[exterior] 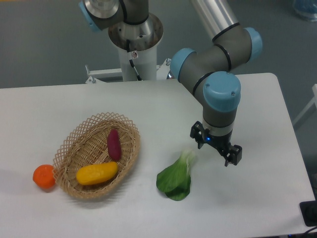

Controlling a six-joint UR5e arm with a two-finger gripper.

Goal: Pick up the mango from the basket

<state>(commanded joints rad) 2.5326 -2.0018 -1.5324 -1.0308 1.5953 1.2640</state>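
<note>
Mango waits in basket as arm hangs well off to the side

Mango (97,173), yellow shading to orange, lies on its side along the near wall of the wicker basket (74,136), its long axis running roughly left to right with a slight upward tilt toward the right. Just behind it in the same basket rests a dark purple vegetable (114,144), close to the mango's right end but seemingly not touching. A round orange fruit (44,176) sits on the desk (257,99) against the basket's left rim, and a leafy green (176,179) lies on the desk to the basket's right. The gripper (216,148) hangs well above the desk beyond the green, well apart from the basket, its fingers spread and holding nothing. A clean pick likely means travelling left above the rim, then turning the wrist so the fingers close across the fruit's narrow width, descending near its middle, clear of the purple vegetable and the lattice edge.
</note>
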